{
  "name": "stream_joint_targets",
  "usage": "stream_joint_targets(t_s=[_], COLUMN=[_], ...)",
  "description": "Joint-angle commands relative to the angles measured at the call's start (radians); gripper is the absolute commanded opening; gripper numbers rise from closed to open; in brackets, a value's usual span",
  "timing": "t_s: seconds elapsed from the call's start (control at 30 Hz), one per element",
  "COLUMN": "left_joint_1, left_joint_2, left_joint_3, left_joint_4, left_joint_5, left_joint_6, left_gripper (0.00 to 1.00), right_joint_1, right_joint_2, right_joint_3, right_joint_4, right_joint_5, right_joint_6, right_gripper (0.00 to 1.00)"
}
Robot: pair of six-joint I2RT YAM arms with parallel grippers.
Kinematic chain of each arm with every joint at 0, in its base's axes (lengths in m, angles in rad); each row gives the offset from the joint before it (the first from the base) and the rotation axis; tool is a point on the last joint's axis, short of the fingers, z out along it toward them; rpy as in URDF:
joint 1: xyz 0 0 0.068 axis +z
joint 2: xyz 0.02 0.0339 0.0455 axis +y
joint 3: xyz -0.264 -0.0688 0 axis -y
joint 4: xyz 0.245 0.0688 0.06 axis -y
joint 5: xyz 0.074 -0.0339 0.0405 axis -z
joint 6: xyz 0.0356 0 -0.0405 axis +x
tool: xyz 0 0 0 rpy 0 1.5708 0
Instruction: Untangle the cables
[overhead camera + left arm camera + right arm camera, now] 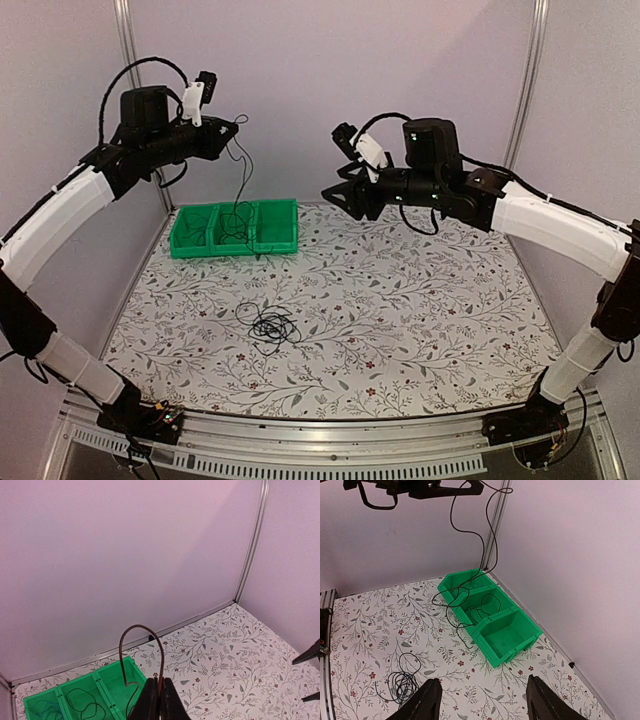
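My left gripper [226, 128] is raised high at the back left, shut on one thin black cable [243, 172]. That cable hangs down into the green bin [277, 243] and trails over the bin's front edge. In the left wrist view the closed gripper [161, 696] pinches the cable, which loops up [142, 627] above the fingers. The remaining cables [270, 325] lie in a small wiry bundle on the table's middle, also in the right wrist view [402, 682]. My right gripper [335, 196] is open and empty, high over the back centre, away from both.
The green bin [507, 636] has three compartments and stands at the back left against the wall; its right compartment is bare, and thin wire lies in the others [82, 702]. The floral tabletop [420, 300] has walls behind and at both sides.
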Motion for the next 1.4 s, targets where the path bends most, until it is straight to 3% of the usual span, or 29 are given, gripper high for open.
stream_joint_targets(t_s=[0.0, 0.4, 0.6, 0.93, 1.37], left_joint_1=[0.032, 0.147, 0.208, 0.291, 0.283], left_joint_2=[0.070, 0.248, 0.313, 0.474, 0.616], left_joint_3=[0.112, 0.293, 0.341, 0.311, 0.199], left_joint_4=[-0.028, 0.017, 0.042, 0.115, 0.203], left_joint_5=[-0.087, -0.109, -0.066, 0.030, 0.105], left_joint_6=[0.079, 0.113, 0.035, -0.091, -0.154], left_gripper=[0.00, 0.00, 0.00, 0.00, 0.00], right_joint_1=[-0.005, -0.024, -0.029, -0.030, -0.030], right_joint_2=[-0.058, -0.181, -0.218, -0.232, -0.236], right_joint_3=[-0.059, -0.163, -0.226, -0.256, -0.286], right_joint_4=[-0.031, -0.150, -0.146, -0.146, -0.155], right_joint_5=[0.105, 0.119, 0.123, 0.107, 0.084], right_joint_6=[-0.100, -0.242, -0.245, -0.255, -0.250], right_gripper=[0.64, 0.74, 0.75, 0.75, 0.76])
